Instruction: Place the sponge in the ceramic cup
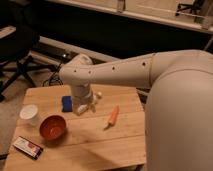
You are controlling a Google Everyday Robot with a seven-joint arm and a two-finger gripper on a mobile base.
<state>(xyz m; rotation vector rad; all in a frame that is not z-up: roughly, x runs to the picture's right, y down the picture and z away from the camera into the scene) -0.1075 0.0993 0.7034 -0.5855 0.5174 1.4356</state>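
The dark-blue sponge (67, 103) lies on the wooden table (100, 142), just left of my gripper (86, 107). My gripper hangs well above the table, at the end of the white arm that comes in from the right. The white ceramic cup (29, 114) stands near the table's left edge, well left of the gripper and apart from the sponge.
A red-orange bowl (53, 127) sits just right of the cup. A flat black-and-white box (28, 147) lies at the front left corner. An orange carrot (113, 117) lies right of the gripper. An office chair (17, 55) stands beyond the table's left side.
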